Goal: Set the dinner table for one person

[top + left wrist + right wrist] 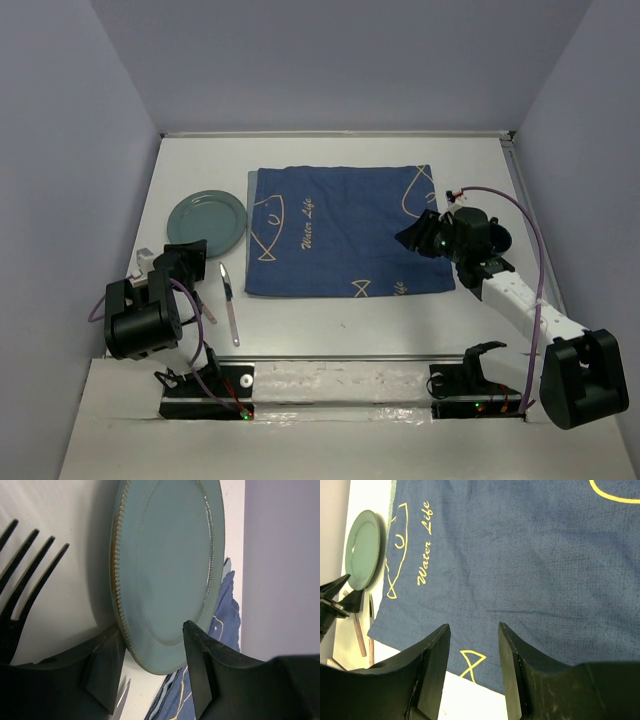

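Observation:
The white dinner table [330, 320] holds a dark blue fish-patterned cloth [345, 230] in its middle. A round teal plate [207, 222] lies just left of the cloth. A knife [229, 305] lies in front of the plate. My left gripper [188, 252] is open and empty, just above the plate's near rim; in the left wrist view [152, 665] its fingers stand either side of the plate [170, 570]. Black fork tines [30, 575] show beside it. My right gripper [414, 238] is open and empty above the cloth's right part [474, 630].
Grey walls enclose the table on three sides. The knife's serrated tip [122, 700] lies close by the left finger. The right wrist view shows the plate [362, 550] and a brown handle [359, 635] beyond the cloth's left edge.

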`<state>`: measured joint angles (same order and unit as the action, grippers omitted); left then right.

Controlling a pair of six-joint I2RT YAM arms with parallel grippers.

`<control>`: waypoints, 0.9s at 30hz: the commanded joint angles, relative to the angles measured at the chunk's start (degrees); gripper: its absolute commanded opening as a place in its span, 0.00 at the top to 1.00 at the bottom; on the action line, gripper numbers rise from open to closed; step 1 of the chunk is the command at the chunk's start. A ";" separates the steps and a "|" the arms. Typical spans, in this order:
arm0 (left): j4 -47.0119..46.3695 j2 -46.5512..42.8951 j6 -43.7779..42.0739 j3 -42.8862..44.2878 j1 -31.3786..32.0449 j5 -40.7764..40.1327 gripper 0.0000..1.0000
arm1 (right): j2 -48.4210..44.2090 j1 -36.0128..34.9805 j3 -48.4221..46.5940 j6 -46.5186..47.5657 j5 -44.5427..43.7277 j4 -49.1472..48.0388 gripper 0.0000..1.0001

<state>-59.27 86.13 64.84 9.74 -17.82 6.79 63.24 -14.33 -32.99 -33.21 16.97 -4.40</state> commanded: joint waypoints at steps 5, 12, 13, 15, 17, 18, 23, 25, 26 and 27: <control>-2.08 0.27 0.82 -1.39 0.07 -1.87 0.66 | -1.80 -0.35 0.38 -0.19 0.17 -2.63 0.52; -4.71 0.71 1.43 -2.26 0.07 -1.69 1.00 | -1.90 -0.35 0.47 -0.19 0.43 -2.71 0.52; -6.02 0.80 1.26 -2.88 0.07 -1.43 1.00 | -1.81 -0.35 0.47 -0.27 0.52 -2.71 0.52; -8.84 1.32 1.08 -3.67 0.07 -0.64 1.00 | -1.81 -0.35 0.47 -0.27 0.61 -2.71 0.52; -12.18 1.15 1.69 -4.72 0.07 0.07 1.00 | -1.54 -0.35 0.39 -0.10 0.69 -2.71 0.52; -14.28 0.37 2.22 -5.42 -0.02 0.24 1.00 | -1.28 -0.35 0.21 -0.19 1.13 -2.89 0.52; -16.77 -7.70 4.68 -5.70 -0.02 0.60 1.00 | -0.84 -0.35 -0.58 0.34 2.97 -3.15 0.51; -13.18 -11.58 4.51 -4.30 0.07 -0.45 1.00 | -0.58 -0.88 -0.76 0.60 3.50 -3.24 0.49; -12.20 -13.51 4.25 -3.77 0.07 -1.85 1.00 | -0.40 -0.88 -1.02 0.78 3.68 -3.16 0.48; -11.15 -17.10 3.29 -3.15 -0.10 -2.30 1.00 | -0.23 -0.88 -1.11 0.95 4.03 -3.15 0.48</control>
<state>-67.00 77.69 69.34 4.10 -17.98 6.42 62.70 -14.46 -32.88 -33.19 18.81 -4.58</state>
